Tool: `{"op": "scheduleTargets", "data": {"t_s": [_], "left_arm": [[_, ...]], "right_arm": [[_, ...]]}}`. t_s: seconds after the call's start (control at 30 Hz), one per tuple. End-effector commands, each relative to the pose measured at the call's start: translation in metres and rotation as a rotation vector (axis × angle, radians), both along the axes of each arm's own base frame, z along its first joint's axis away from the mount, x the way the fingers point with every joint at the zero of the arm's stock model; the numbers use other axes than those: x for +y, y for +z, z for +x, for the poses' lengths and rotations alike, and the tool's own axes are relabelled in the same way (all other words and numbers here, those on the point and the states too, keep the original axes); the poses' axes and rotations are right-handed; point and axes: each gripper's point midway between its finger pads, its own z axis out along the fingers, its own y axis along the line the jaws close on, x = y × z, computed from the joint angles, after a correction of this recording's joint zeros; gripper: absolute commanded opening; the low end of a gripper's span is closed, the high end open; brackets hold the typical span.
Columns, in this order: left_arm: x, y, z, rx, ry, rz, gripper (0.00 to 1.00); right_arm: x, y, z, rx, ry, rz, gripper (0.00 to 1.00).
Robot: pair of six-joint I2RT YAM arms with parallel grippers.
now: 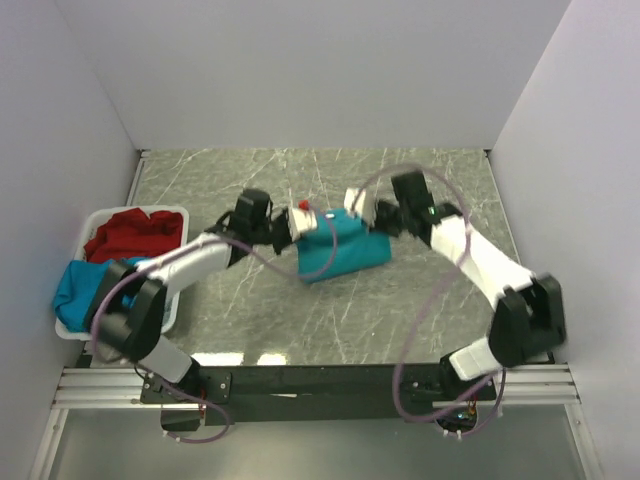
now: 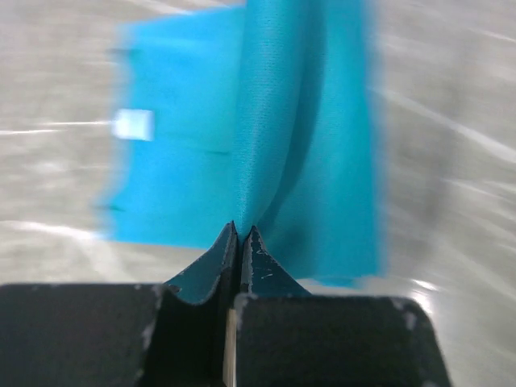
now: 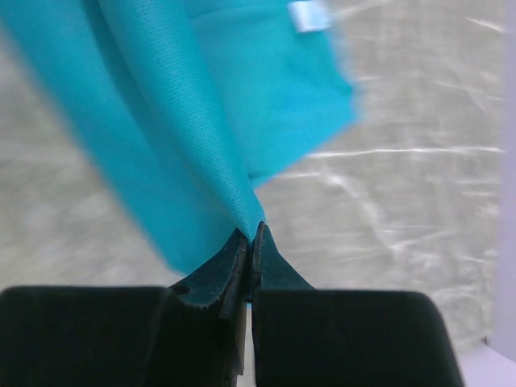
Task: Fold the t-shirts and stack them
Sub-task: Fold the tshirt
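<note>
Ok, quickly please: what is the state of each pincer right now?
Left pincer: closed, pinching a fold of the teal t-shirt.
Right pincer: closed, pinching the same teal t-shirt.

Two teal t-shirts (image 1: 340,255) (image 1: 75,285), one red t-shirt (image 1: 135,235), one basket (image 1: 140,209), two arms (image 1: 190,262) (image 1: 480,255)

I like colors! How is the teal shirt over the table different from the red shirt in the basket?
The teal shirt hangs over mid-table, spread between the two grippers. The red shirt lies crumpled in the basket. The left gripper and right gripper both pinch the teal shirt, while nothing touches the red shirt. Both are plain, soft cloth.
</note>
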Motion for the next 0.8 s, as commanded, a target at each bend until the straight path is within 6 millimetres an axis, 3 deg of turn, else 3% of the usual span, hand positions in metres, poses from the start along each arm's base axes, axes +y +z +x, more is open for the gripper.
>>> {"op": "scheduleTargets", "data": {"t_s": [0.0,0.1,0.13,0.17,0.2,0.23,0.3,0.43,0.6,0.77], "left_arm": [[0.004,0.023,0.076,-0.090,0.086,-0.074,0.00],[0.004,0.016,0.122,-0.087,0.157,-0.106,0.00],[0.004,0.007,0.138,-0.081,0.180,-0.100,0.00],[0.004,0.002,0.145,-0.069,0.190,-0.096,0.00],[0.004,0.008,0.159,-0.076,0.202,-0.105,0.00],[0.004,-0.010,0.164,-0.041,0.206,-0.090,0.00],[0.005,-0.013,0.177,-0.034,0.219,-0.072,0.00],[0.004,-0.019,0.185,-0.003,0.219,-0.060,0.00],[0.005,-0.020,0.180,0.024,0.208,-0.047,0.00],[0.006,-0.001,0.171,0.014,0.202,-0.072,0.00]], "right_arm": [[0.005,0.038,0.087,-0.094,-0.144,0.085,0.00],[0.015,0.028,0.135,-0.052,-0.198,0.105,0.00],[0.016,0.004,0.147,-0.009,-0.223,0.084,0.00],[0.021,0.013,0.162,-0.036,-0.228,0.093,0.00],[0.021,0.008,0.170,-0.029,-0.241,0.088,0.00],[0.021,-0.011,0.177,0.001,-0.261,0.069,0.00],[0.021,-0.011,0.189,-0.006,-0.273,0.063,0.00],[0.023,-0.028,0.197,0.005,-0.281,0.056,0.00],[0.025,-0.028,0.200,0.001,-0.290,0.070,0.00],[0.024,-0.018,0.195,-0.001,-0.295,0.085,0.00]]}}
